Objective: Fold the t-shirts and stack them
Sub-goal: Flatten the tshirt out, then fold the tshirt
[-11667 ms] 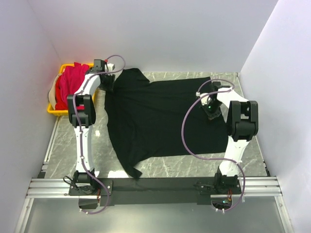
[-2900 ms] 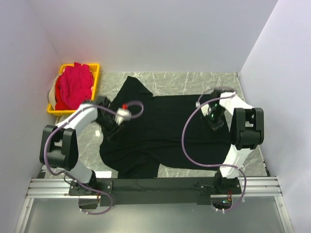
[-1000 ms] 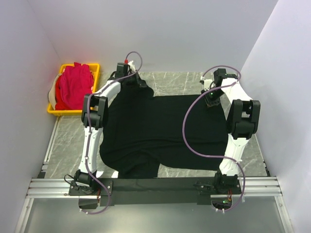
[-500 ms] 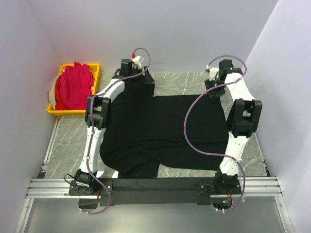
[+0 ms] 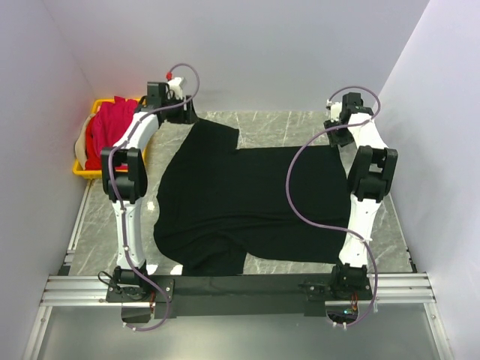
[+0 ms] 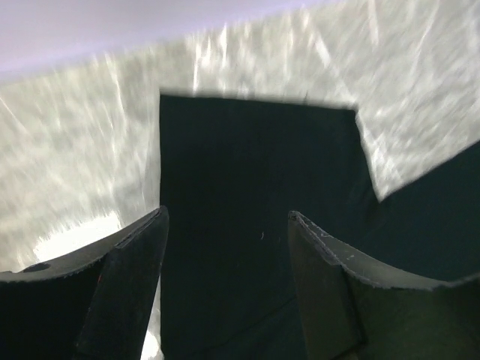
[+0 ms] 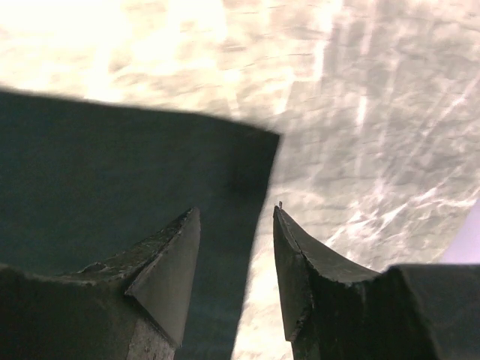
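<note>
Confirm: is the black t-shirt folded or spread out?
Mostly spread: the black t-shirt lies flat across the table; only its near-left edge looks bunched.

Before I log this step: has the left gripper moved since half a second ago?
Yes. The left gripper moved left, toward the yellow crate.

Overhead, two close wrist views – shirt (image 5: pixel 247 202) shared

Left arm (image 5: pixel 127 217) and right arm (image 5: pixel 365 214): white links, black joints, looping purple cables (image 5: pixel 294 202). Matte-black wedge fingers (image 6: pixel 127 285). Red cap (image 5: pixel 171 76) on left wrist.
</note>
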You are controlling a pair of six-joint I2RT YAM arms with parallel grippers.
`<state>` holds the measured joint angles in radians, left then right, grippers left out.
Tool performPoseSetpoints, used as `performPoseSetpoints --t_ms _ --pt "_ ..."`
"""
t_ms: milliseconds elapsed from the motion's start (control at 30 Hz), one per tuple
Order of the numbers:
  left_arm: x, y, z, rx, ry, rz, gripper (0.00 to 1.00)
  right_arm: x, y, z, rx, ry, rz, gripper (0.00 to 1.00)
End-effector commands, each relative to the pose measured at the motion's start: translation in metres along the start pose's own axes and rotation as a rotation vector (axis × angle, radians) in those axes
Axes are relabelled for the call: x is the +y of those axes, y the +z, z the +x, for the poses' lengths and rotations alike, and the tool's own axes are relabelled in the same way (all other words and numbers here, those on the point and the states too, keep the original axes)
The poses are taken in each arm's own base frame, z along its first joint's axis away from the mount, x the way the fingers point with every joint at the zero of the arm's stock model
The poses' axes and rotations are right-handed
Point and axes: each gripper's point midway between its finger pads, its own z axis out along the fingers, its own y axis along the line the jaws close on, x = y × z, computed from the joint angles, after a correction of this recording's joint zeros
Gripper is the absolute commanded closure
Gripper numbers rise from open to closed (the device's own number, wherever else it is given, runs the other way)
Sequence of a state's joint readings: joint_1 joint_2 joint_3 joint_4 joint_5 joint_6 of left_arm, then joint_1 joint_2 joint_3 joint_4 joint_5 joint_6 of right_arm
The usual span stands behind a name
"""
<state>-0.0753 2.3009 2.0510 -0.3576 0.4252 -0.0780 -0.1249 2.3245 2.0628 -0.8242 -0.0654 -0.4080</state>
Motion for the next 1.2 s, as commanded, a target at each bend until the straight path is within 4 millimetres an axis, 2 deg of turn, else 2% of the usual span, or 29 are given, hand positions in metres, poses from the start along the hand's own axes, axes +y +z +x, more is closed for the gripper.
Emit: performPoseSetpoints --t_ms 0,133,267,433,633,833,1000,1033,1067,1167 --pt "0.002 -0.005 0.016 0.063 0.032 -0.028 0.30 -0.029 -0.003 -0.032 -0.109 0.033 0.107 0.49" --pt "0.012 0.000 0.030 0.103 0.013 -0.054 0.30 -0.031 0.012 -0.036 -0.117 0.043 0.109 0.49" --pt "0.020 0.004 0.047 0.153 0.002 -0.081 0.30 -0.024 0.024 -0.038 -0.113 0.048 0.066 0.50" --pt "0.028 0.004 0.069 0.217 -0.017 -0.117 0.32 -0.023 0.034 -0.030 -0.082 0.034 0.053 0.50" --pt "0.040 0.001 0.099 0.302 0.002 -0.168 0.36 -0.011 0.043 -0.025 -0.068 0.028 -0.005 0.55" --pt "0.042 -0.004 0.112 0.337 -0.008 -0.195 0.36 -0.009 0.050 -0.017 -0.040 0.016 -0.017 0.59" --pt "0.045 0.004 0.120 0.355 -0.013 -0.201 0.40 -0.009 0.057 -0.013 -0.029 0.021 -0.016 0.74" --pt "0.047 0.008 0.127 0.370 -0.017 -0.202 0.41 -0.009 0.057 -0.013 -0.029 0.021 -0.014 0.76" --pt "0.047 0.010 0.122 0.360 -0.013 -0.199 0.42 -0.009 0.057 -0.013 -0.028 0.020 -0.015 0.84" --pt "0.044 0.018 0.126 0.366 -0.011 -0.163 0.45 -0.011 0.056 -0.012 -0.021 0.012 -0.009 1.00"
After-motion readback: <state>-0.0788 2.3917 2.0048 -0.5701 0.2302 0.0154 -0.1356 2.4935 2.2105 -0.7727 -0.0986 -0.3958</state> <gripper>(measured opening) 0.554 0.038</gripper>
